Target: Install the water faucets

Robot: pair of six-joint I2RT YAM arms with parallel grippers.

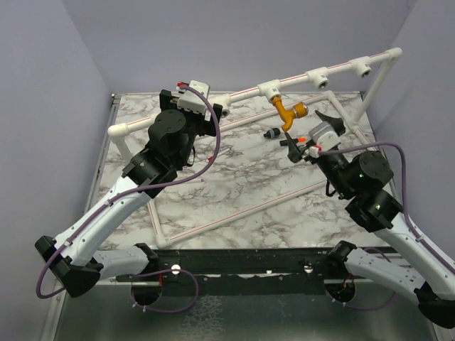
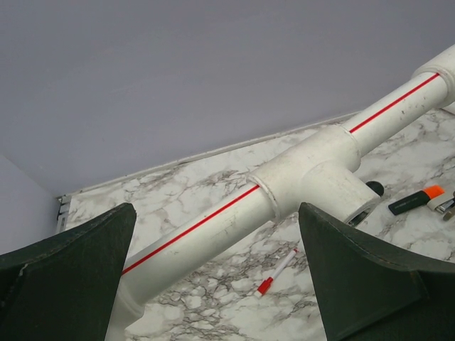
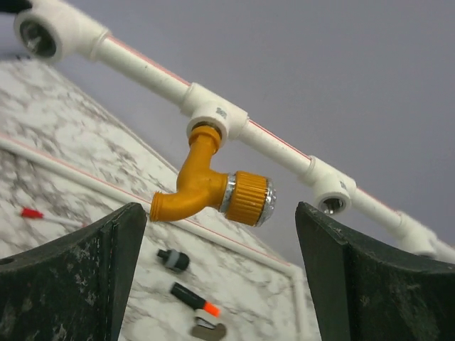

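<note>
Marble tabletop, lilac walls; left claw and right claw both gape, released.

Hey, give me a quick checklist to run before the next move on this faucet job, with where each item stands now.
1. Faucet stem in tee: ok.
2. Faucet screwed fully home: cannot tell.
3. Right gripper open, not touching faucet: ok.
4. Left gripper clamping the pipe: not ok, open.
5. Empty socket free for another faucet: ok.
6. Another faucet in view: cannot tell.
</note>
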